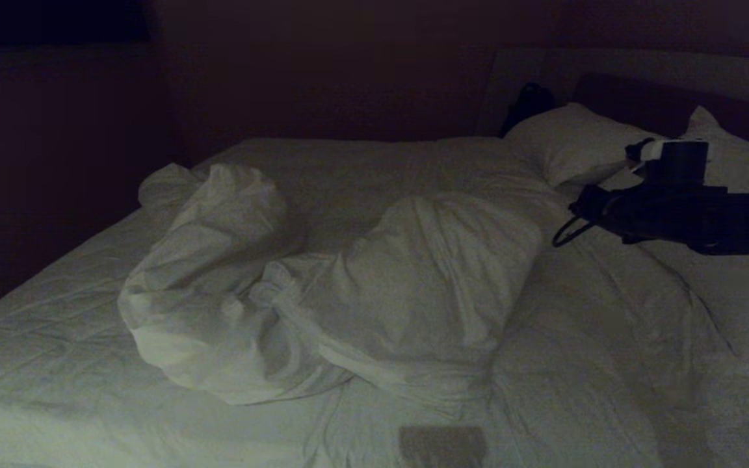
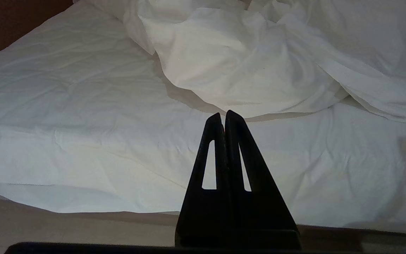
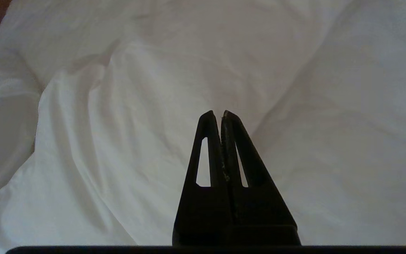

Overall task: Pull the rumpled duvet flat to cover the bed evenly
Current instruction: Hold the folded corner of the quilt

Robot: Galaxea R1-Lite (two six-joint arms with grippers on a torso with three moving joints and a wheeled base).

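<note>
The duvet (image 1: 342,292) is seen bunched in a thick rumpled heap in the middle of the bed (image 1: 43,364), with bare sheet left around it on the near side and toward the pillow (image 1: 569,143) at the headboard end. The right gripper (image 1: 573,218) is held out above the bed, beside the heap on its pillow side, with its jaws clenched and nothing between them. The left gripper (image 2: 223,114) is kept low at the near edge of the bed, short of the heap, jaws also pressed together and empty. The step in hand is judged to be the approach for a first grasp. For the next move the right jaws must be released, lowered onto a fold or edge of the duvet, closed, and then drawn outward.
</note>
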